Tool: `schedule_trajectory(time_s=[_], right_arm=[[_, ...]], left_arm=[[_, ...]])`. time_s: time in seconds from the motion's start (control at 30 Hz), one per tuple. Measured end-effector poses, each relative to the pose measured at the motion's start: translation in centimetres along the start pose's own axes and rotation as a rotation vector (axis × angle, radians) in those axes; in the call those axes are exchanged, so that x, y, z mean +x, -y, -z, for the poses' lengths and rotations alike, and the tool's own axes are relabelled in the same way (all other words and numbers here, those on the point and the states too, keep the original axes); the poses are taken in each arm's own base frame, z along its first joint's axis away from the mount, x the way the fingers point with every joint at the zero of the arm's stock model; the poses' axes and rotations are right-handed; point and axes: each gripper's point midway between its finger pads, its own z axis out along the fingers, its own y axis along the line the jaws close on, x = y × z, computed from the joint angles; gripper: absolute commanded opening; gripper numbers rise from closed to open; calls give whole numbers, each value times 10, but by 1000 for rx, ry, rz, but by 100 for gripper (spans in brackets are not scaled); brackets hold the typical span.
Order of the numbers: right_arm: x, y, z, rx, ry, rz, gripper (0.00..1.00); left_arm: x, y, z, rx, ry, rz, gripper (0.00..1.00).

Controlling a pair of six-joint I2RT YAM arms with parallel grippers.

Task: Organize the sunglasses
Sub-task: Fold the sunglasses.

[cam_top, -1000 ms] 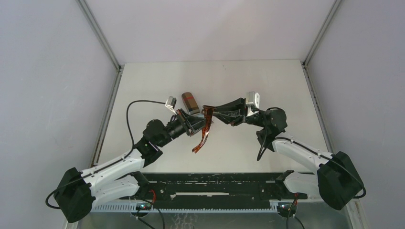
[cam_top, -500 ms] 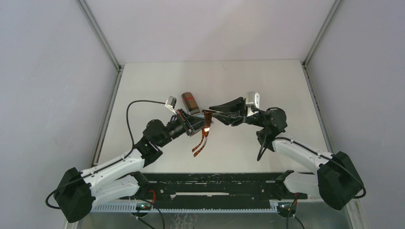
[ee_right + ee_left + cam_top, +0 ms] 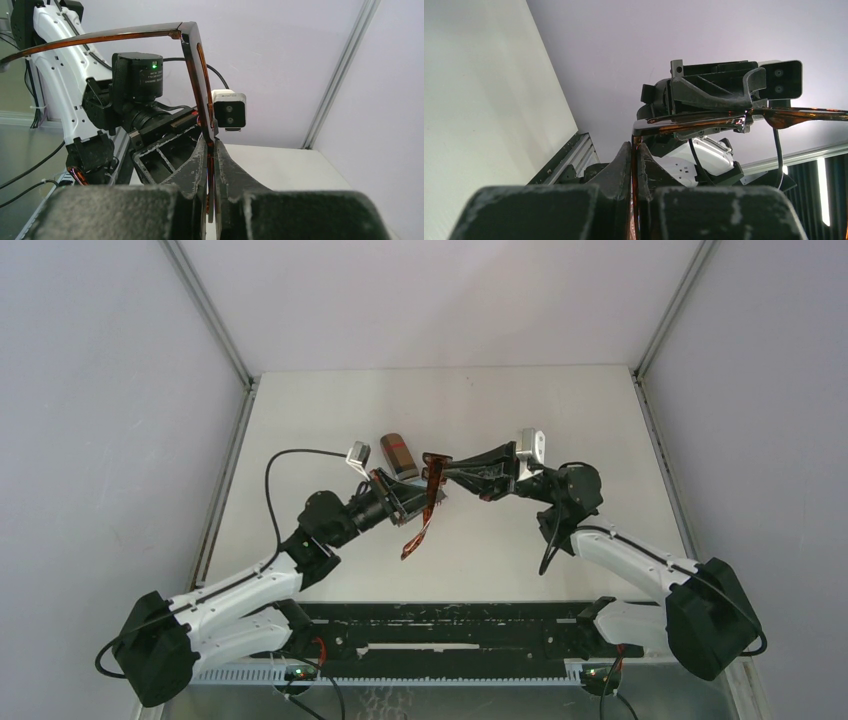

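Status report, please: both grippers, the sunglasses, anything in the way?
Left gripper shut on brown sunglasses. Right gripper shut on same frame, held in air. Brown case behind, not blocking.

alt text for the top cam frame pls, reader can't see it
Over the middle of a white table, the left pincer and right pincer meet, both clamped on one pair of brown sunglasses with a temple hanging down. A small brown case lies on the table just behind them.
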Motion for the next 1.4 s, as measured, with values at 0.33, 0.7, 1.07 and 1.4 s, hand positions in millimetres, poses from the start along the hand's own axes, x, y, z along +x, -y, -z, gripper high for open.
schedule_trajectory(time_s=[0.33, 0.7, 1.07, 1.4], right_arm=[[4, 3, 7, 60, -75, -24, 0], [-9, 23, 49, 310, -182, 75, 0], [53, 15, 139, 763, -663, -104, 0], [99, -23, 206, 1055, -983, -481, 0]], left_arm=[[-2, 9, 11, 4, 14, -44, 57], [-10, -1, 50, -119, 75, -203, 63], [-72, -5, 94, -490, 254, -552, 61], [-97, -27, 89, -733, 210, -733, 58]])
